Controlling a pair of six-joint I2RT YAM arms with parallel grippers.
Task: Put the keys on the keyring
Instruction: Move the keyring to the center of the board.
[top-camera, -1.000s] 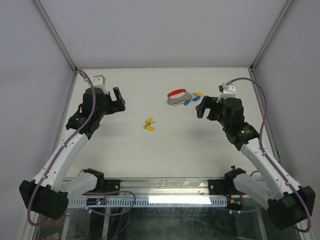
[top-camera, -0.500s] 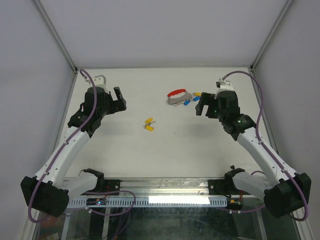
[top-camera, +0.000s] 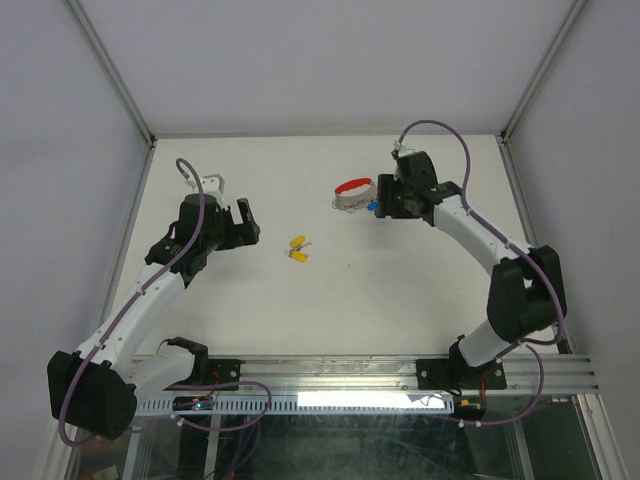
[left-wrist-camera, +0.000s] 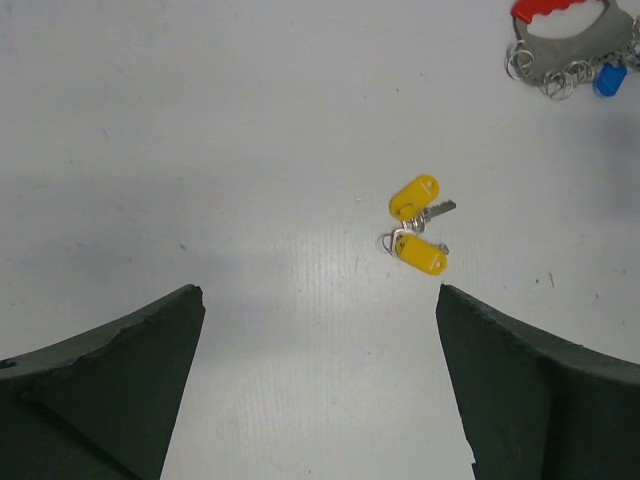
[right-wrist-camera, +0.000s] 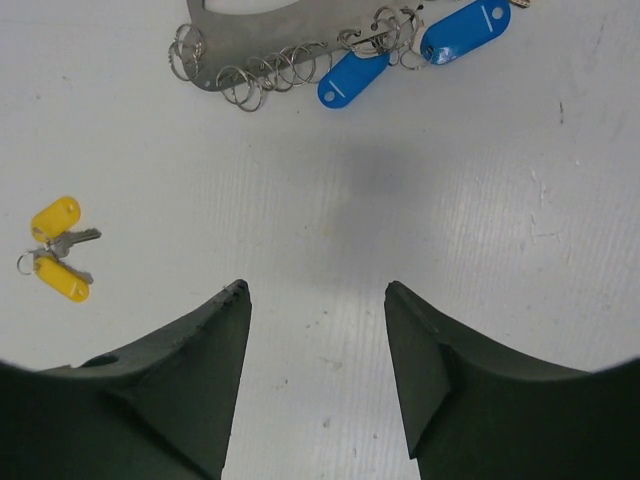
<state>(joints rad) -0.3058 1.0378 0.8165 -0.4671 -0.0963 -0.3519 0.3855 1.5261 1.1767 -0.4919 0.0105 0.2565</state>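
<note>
The keyring, grey rings with a red strip, lies at the table's far middle. Its rings show in the right wrist view with two blue-capped keys beside them, and in the left wrist view. Two yellow-capped keys lie loose near the table's middle; they also show in the left wrist view and right wrist view. My left gripper is open and empty, left of the yellow keys. My right gripper is open and empty, just right of the keyring.
The white table is walled by grey panels on three sides. A metal rail runs along the near edge at the arm bases.
My right arm has swung left and far toward the keyring. My left gripper has shifted a little right and nearer, toward the yellow keys. Nothing was picked up.
</note>
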